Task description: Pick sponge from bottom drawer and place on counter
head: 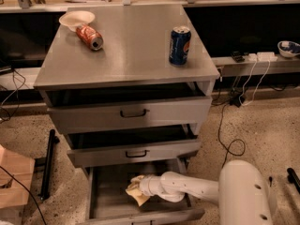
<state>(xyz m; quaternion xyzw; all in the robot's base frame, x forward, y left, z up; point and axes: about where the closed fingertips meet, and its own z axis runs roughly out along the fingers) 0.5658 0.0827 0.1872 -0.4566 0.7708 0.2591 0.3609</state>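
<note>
The gripper (140,188) is down in the open bottom drawer (108,193), near its front edge, pinching the yellow sponge (134,197).

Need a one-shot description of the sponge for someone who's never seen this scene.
Find the grey three-drawer cabinet and go to its bottom drawer, pulled open at floor level. The sponge is inside, at the gripper, which reaches in from the right. It is a pale-yellow soft pad; the red can, blue can and cream plate sit up on the counter.
</note>
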